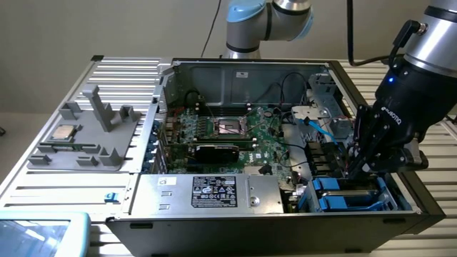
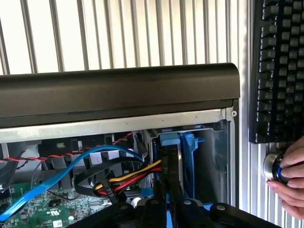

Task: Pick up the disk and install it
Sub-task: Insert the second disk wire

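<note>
Case edge (image 2: 118,92): black bar at twelve o'clock.
Blue carrier (image 2: 183,156): centre, in bay.
Keyboard (image 2: 278,71): two o'clock.
Hand (image 2: 289,178): four o'clock.

Setting: robotics lab or test workshop for computer assembly. Evidence: a ribbed aluminium-slat bench (image 1: 43,182); an opened black tower computer case (image 1: 286,225) lying on its side, green motherboard (image 1: 236,134) exposed; a grey moulded parts fixture (image 1: 85,134) holding a small square silver processor chip (image 1: 66,132); a black keyboard (image 2: 280,66); a person's hand (image 2: 289,175) on a round metal knob (image 2: 271,166).
</note>
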Motion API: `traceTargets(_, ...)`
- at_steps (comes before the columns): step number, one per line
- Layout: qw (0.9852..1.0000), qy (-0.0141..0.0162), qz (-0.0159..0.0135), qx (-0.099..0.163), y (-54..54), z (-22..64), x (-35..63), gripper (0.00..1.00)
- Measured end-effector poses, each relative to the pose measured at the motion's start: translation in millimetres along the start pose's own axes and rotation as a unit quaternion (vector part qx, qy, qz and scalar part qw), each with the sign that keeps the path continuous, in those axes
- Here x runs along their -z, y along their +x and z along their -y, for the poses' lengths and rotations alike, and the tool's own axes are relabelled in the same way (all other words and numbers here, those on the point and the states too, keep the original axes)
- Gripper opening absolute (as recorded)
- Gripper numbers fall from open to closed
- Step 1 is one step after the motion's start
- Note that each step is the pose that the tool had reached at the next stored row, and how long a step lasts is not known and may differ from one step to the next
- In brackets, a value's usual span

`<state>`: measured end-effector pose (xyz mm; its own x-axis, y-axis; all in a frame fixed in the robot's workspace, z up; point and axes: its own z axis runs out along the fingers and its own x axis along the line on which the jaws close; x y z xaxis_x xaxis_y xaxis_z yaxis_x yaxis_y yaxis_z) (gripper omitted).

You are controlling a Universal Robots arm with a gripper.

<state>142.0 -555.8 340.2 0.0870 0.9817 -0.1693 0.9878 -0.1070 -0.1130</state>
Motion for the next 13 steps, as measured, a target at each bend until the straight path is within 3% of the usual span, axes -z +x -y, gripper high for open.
traceTargets(13, 1.0000, 0.0002, -0.0019, 0.000, 0.4, -0.2, -2.4, 0.16)
